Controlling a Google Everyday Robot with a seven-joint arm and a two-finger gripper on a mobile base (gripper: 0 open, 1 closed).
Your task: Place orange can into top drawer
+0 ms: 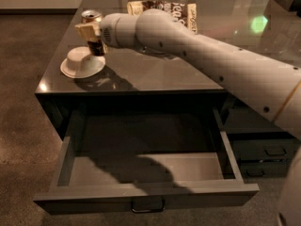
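Gripper [91,32], desk's left edge: jaws pinching orange can [91,16]. We carry it upright past front edge, lower into top drawer [197,192].

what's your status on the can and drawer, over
Gripper shut on slim orange-brown drink can, over counter's left end. Wide dark grey top drawer pulled open below. White round dish right under can; brown-and-cream snack bag behind arm.

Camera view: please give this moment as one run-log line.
gripper: shut on orange can, above counter by white bowl | top drawer: open | placing: not yet done
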